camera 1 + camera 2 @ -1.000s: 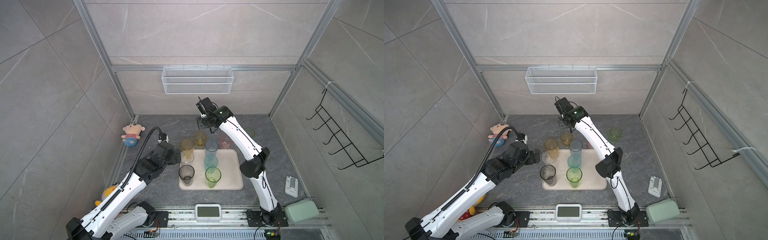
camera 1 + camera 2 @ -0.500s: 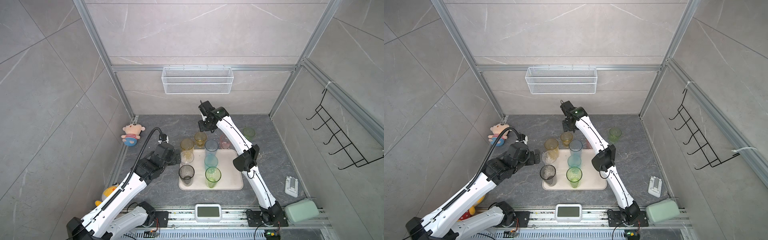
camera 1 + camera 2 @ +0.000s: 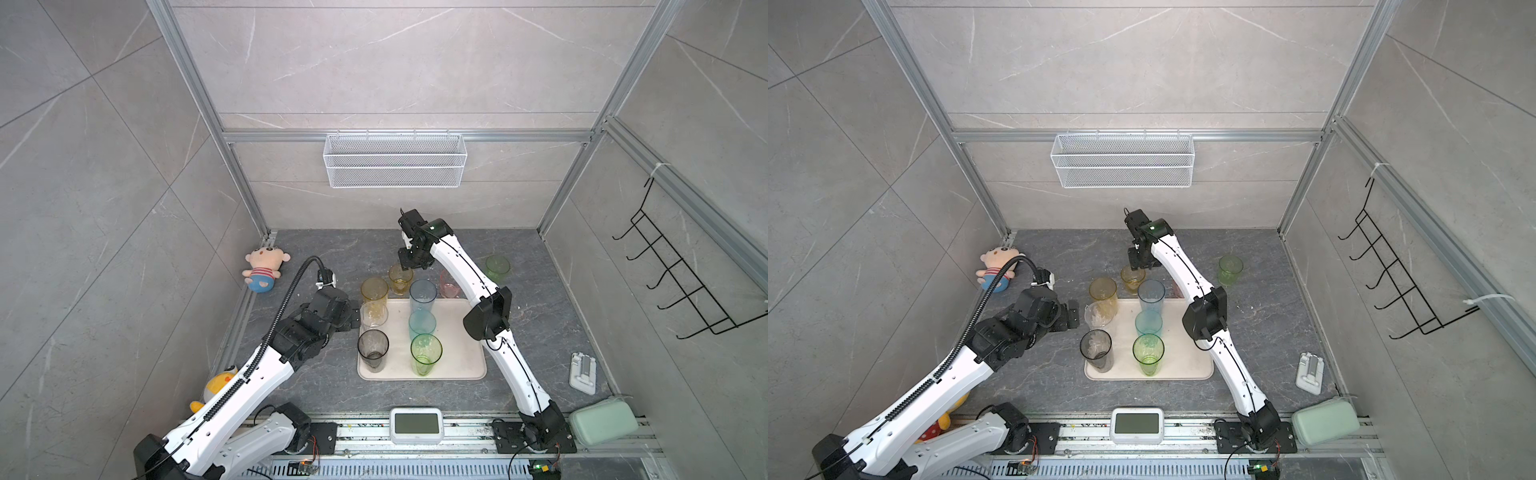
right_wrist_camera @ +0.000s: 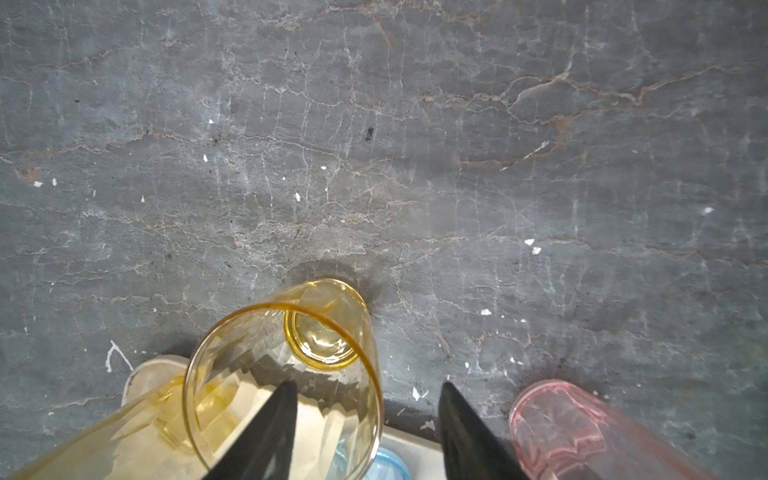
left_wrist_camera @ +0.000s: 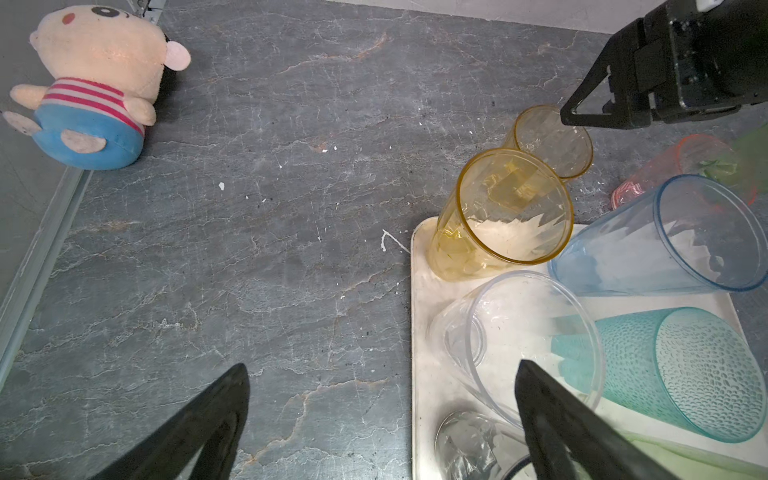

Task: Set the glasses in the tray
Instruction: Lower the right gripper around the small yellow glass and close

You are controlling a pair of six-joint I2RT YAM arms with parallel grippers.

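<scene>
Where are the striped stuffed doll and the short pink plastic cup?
striped stuffed doll (image 3: pixel 262 275): in a top view, on its striped belly.
short pink plastic cup (image 5: pixel 656 174): left wrist view, on its side wall.

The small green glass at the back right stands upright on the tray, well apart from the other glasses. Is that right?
Not quite. The small green glass does stand upright and well apart from the rest, but it is on the dark stone tabletop, not on the tray. Both top views show it past the tray's far right corner.
</scene>
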